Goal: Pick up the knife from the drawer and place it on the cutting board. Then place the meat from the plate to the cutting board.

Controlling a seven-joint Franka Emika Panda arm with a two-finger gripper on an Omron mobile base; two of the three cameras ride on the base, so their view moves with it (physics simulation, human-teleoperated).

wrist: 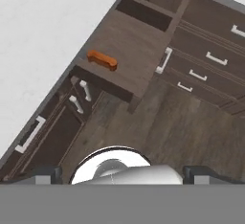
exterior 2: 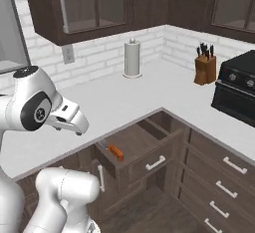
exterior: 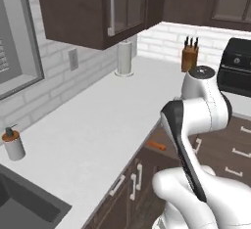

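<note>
**Knife in open drawer, gripper well above and apart**

The knife (wrist: 102,60) lies in the pulled-out drawer (wrist: 139,50), near its inner end, just under the counter (wrist: 48,31) edge. Its blade is partly hidden beneath the counter lip; the orange handle shows. The gripper (wrist: 122,173) hangs well apart, jaws spread fully, holding nothing.

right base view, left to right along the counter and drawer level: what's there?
Robot arm → wall outlet → knife in the open drawer → paper towel roll → knife block → black stove.
</note>
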